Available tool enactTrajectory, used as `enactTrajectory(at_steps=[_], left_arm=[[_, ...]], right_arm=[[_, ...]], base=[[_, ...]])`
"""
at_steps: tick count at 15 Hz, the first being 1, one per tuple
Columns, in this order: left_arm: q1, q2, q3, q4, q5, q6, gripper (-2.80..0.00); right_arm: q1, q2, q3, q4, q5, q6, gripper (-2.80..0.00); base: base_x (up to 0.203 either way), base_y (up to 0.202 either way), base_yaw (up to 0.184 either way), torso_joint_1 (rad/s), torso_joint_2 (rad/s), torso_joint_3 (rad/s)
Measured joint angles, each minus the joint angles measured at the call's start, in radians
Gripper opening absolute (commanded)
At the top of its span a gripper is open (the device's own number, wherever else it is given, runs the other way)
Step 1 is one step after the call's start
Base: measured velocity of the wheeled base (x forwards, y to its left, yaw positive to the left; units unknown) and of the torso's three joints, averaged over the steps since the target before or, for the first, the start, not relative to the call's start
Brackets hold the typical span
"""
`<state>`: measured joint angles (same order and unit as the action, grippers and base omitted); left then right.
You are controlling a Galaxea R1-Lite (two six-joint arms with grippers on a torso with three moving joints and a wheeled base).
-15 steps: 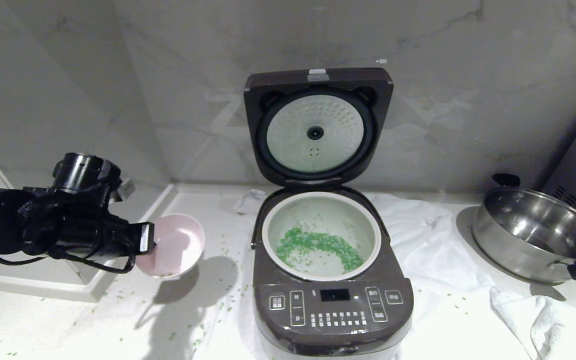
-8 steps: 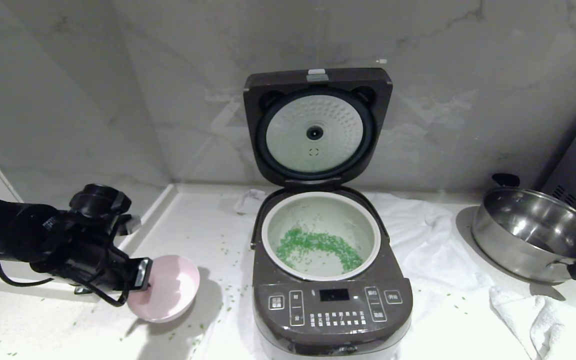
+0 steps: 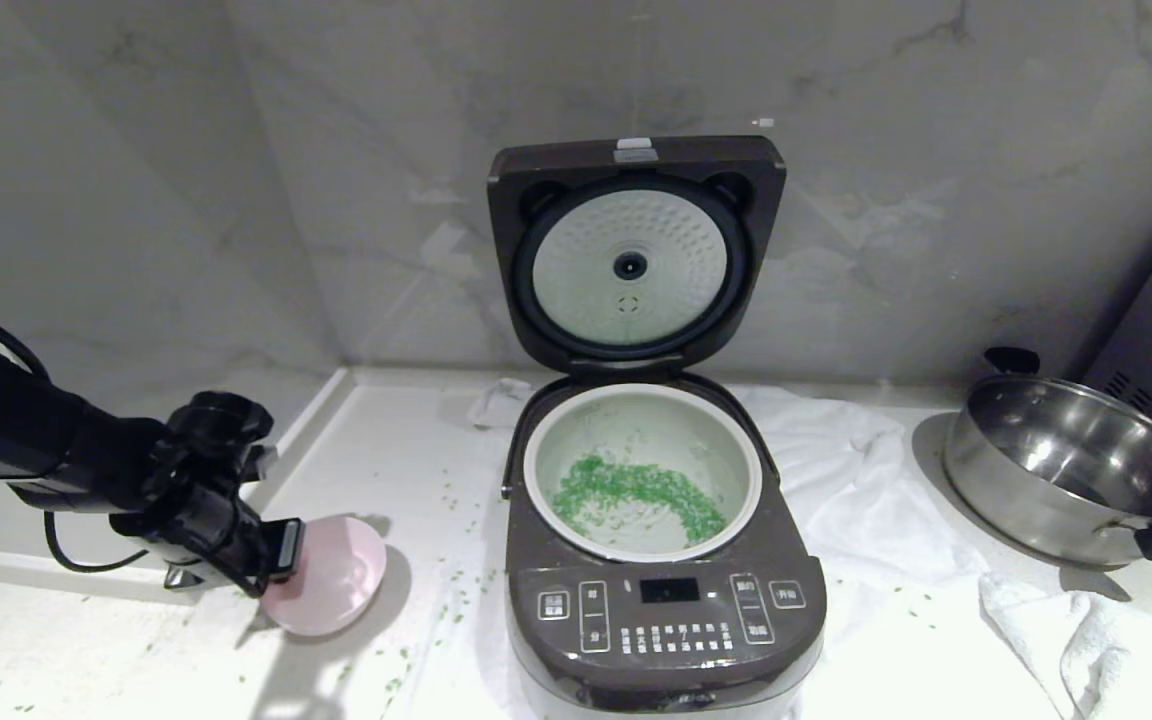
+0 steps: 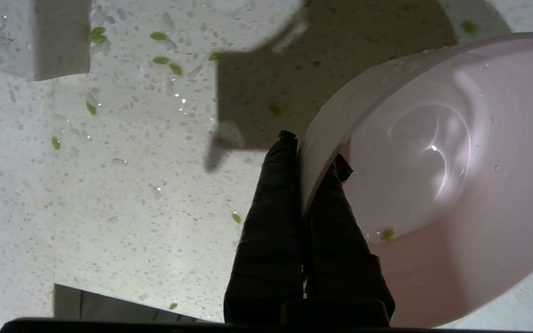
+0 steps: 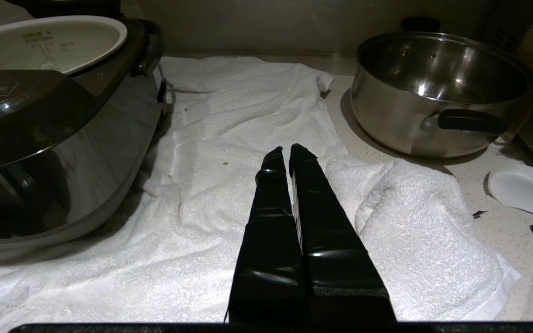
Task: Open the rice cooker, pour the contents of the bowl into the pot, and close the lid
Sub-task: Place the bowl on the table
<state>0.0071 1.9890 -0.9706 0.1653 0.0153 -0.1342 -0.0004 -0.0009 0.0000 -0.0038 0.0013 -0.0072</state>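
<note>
The rice cooker (image 3: 664, 610) stands mid-counter with its lid (image 3: 631, 260) raised upright against the wall. Its pot (image 3: 642, 420) holds the green contents (image 3: 636, 490) on its bottom. Left of the cooker, low over the counter, my left gripper (image 3: 281, 565) is shut on the rim of the pale pink bowl (image 3: 331, 578), which is tilted. In the left wrist view the left gripper (image 4: 312, 150) pinches the bowl (image 4: 433, 162) wall, one finger inside, one outside. One green grain (image 4: 387, 234) clings inside. My right gripper (image 5: 286, 150) is shut and holds nothing, over the towel right of the cooker.
A steel pan (image 3: 1071, 465) with black handles stands at the right. A white towel (image 3: 866, 500) lies under and beside the cooker. Loose green grains (image 3: 451, 600) are scattered on the counter. A raised ledge (image 3: 66, 575) runs along the left behind my arm.
My left gripper has come down and slightly nearer with the bowl, from well above the counter to just over it. The cooker and the right arm have not moved.
</note>
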Motion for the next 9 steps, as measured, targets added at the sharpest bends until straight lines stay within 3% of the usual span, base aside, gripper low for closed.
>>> enactTrajectory(at_steps=[1, 2, 9], left_arm=[[0.001, 0.011, -0.001, 0.0, 0.0, 0.0, -2.8], [0.002, 0.02, -0.002, 0.0, 0.0, 0.0, 0.0], [0.022, 0.036, -0.026, 0.004, 0.006, -0.006, 0.0]], right_arm=[[0.0, 0.0, 0.0, 0.0, 0.0, 0.0, -2.8], [0.0, 0.0, 0.0, 0.0, 0.0, 0.0, -2.8], [0.0, 0.0, 0.0, 0.0, 0.0, 0.0, -2.8]], base=[[0.0, 0.0, 0.0, 0.0, 0.0, 0.0], [0.0, 0.0, 0.0, 0.0, 0.0, 0.0], [0.0, 0.0, 0.0, 0.0, 0.0, 0.0]])
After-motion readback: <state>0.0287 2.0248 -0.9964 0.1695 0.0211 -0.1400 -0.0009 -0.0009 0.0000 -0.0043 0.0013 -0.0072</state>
